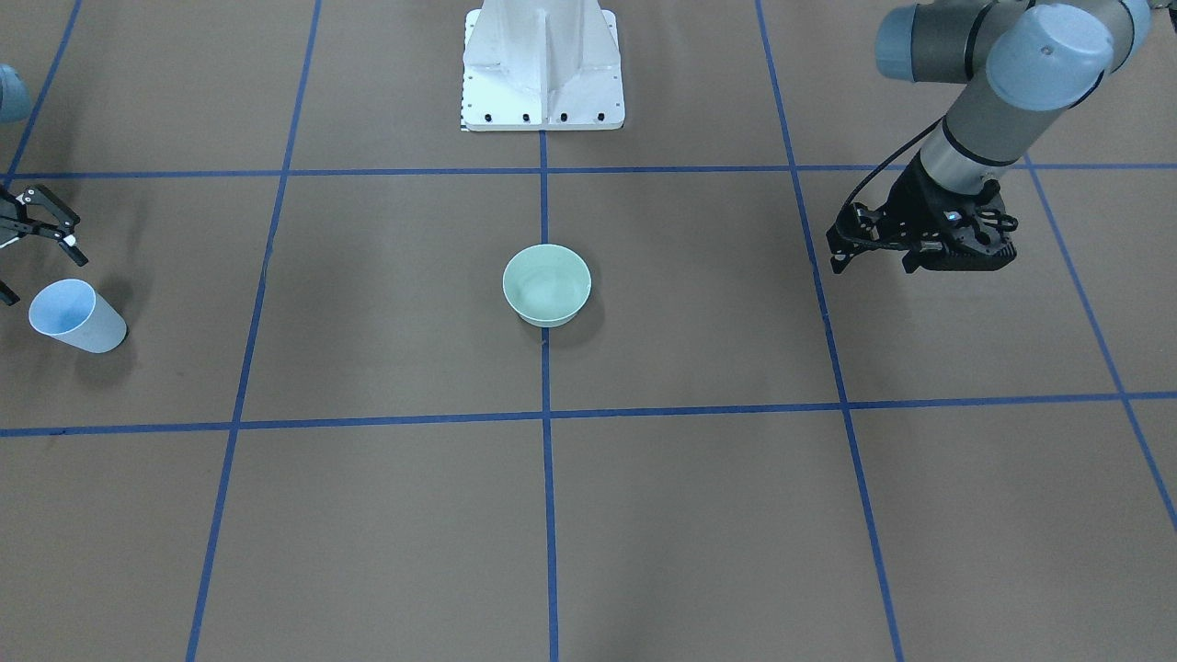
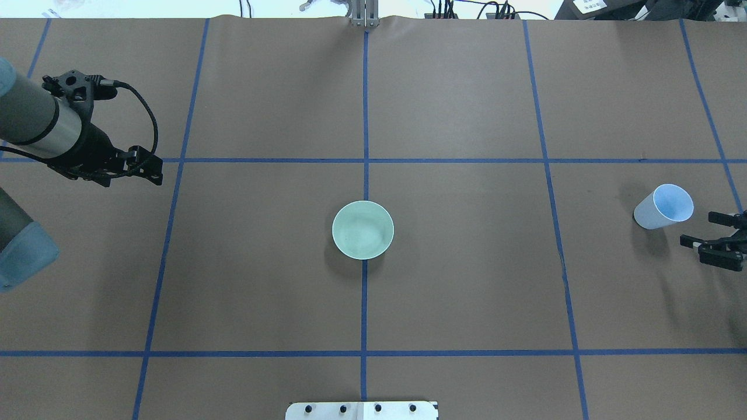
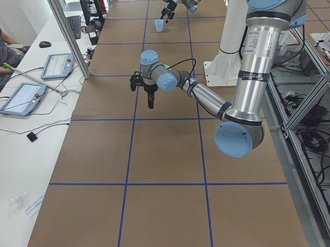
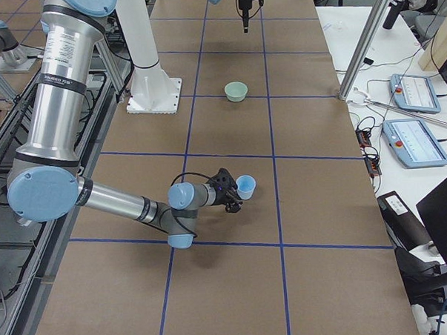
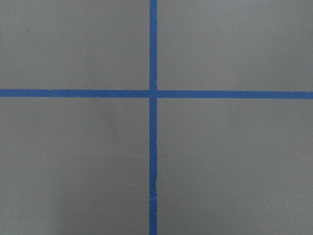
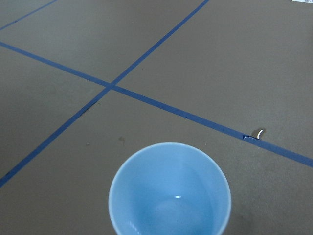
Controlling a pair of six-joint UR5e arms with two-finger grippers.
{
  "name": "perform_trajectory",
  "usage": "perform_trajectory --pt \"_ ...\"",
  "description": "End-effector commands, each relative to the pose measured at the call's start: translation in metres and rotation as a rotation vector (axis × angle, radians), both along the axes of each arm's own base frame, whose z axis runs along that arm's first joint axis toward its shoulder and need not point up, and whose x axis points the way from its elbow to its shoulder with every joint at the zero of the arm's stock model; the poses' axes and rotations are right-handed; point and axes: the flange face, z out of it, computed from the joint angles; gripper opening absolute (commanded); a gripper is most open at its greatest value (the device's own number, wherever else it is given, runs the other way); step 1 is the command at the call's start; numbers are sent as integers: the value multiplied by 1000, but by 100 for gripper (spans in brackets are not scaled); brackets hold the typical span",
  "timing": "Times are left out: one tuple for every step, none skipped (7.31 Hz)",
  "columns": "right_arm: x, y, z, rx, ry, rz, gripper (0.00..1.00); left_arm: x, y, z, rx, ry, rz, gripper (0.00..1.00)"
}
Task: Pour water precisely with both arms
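Observation:
A light-blue cup [image 2: 663, 207] stands upright at the table's right end; it also shows in the front view [image 1: 75, 315] and fills the bottom of the right wrist view [image 6: 170, 193]. Faint glints at its bottom show a little water [image 6: 171, 210]. My right gripper [image 2: 695, 227] is open, low, just beside the cup and apart from it. A pale green bowl [image 2: 363, 229] sits at the table's centre on a tape line. My left gripper [image 2: 156, 175] is open and empty, hovering over the left part of the table, far from the bowl. The left wrist view shows only bare table.
The white pedestal base [image 1: 542, 69] stands at the robot's side of the table. Blue tape lines [image 2: 365, 116] divide the brown table into squares. Control tablets [image 4: 411, 141] and a metal post [image 4: 359, 50] stand along the operators' side.

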Motion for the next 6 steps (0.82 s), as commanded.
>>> perform_trajectory --pt "14 13 6 -19 3 8 99 -1 2 -4 5 6 -2 100" --pt "19 11 11 -60 6 11 99 5 2 -12 -33 19 -33 100" --pt "36 -11 5 -132 11 6 99 10 -3 -30 -42 43 -59 100" --pt "60 -50 -10 -212 -5 -13 99 26 -1 -49 -55 60 -59 100" --pt "86 -72 -18 -263 -22 -27 99 63 10 -79 -90 84 -48 100" --pt "94 -77 -16 -278 0 -33 99 124 22 -125 -132 119 -48 100"
